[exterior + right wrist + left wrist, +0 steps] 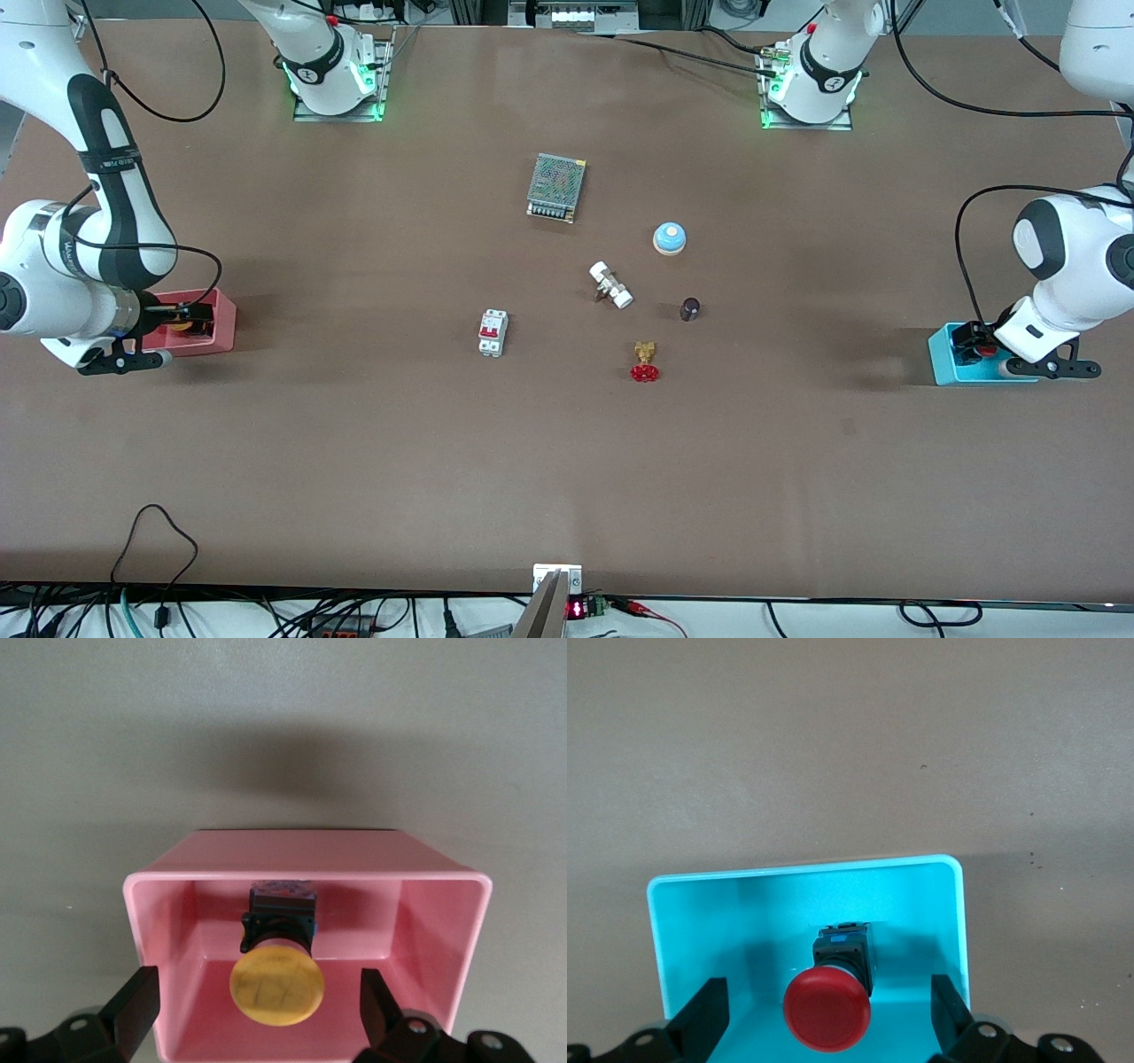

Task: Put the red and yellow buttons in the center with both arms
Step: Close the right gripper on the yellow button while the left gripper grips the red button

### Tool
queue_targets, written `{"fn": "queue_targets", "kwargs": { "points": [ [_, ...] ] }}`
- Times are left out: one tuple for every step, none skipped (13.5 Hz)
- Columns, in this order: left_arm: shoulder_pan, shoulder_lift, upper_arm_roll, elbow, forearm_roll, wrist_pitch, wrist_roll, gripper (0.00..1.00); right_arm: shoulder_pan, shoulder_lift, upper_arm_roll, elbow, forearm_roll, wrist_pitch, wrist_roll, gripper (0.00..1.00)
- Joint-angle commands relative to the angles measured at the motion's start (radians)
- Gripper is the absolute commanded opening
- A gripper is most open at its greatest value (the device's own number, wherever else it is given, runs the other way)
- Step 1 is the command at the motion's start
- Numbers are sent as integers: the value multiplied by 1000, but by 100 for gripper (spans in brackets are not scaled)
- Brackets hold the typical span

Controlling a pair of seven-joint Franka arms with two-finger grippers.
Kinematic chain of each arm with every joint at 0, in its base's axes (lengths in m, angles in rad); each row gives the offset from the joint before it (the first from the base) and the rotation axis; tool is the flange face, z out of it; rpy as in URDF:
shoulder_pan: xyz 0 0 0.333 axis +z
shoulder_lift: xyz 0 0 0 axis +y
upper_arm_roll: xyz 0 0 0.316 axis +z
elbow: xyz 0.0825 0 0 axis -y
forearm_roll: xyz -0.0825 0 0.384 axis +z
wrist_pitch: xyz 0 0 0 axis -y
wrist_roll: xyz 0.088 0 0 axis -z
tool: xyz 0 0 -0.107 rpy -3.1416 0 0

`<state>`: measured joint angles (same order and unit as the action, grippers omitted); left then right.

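Over each bin hangs a gripper—left (pixel 828 1028) (red button (pixel 828 1010)), right (pixel 257 1023) (yellow button (pixel 277 986))—fingers spread.

No words, labels, brands or numbers can be read on anything here. The small display (pixel 576 609) at the worktop's (pixel 354 461) edge nearest the front camera glows with red marks, but they are too small to make out. The round emblems on the arm bases (pixel 310 73) (pixel 834 84) are likewise too small to read.
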<state>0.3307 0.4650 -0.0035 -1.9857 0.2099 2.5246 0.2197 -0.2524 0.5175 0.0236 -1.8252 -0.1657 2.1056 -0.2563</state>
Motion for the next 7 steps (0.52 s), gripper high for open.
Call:
{"fn": "queue_targets", "kwargs": {
  "points": [
    [17,1,-16,5,5,6,16,99,-22,7,10,-2,-18,7,-29,100],
    [17,3,-16,5,5,6,18,99,-24,10,10,0,-18,7,-31,100],
    [21,10,-16,5,5,6,18,98,-24,10,10,0,-20,7,-31,100],
    [21,17,-16,8,5,6,18,98,-24,10,10,1,-35,7,-31,100],
    [21,17,-16,11,5,8,18,98,-24,10,10,3,-52,7,-31,100],
    [27,20,-16,12,5,11,20,94,-24,10,10,3,-57,8,-31,100],
    [37,27,-18,10,5,25,20,92,-24,10,10,3,-57,8,-31,100]
  ]
}}
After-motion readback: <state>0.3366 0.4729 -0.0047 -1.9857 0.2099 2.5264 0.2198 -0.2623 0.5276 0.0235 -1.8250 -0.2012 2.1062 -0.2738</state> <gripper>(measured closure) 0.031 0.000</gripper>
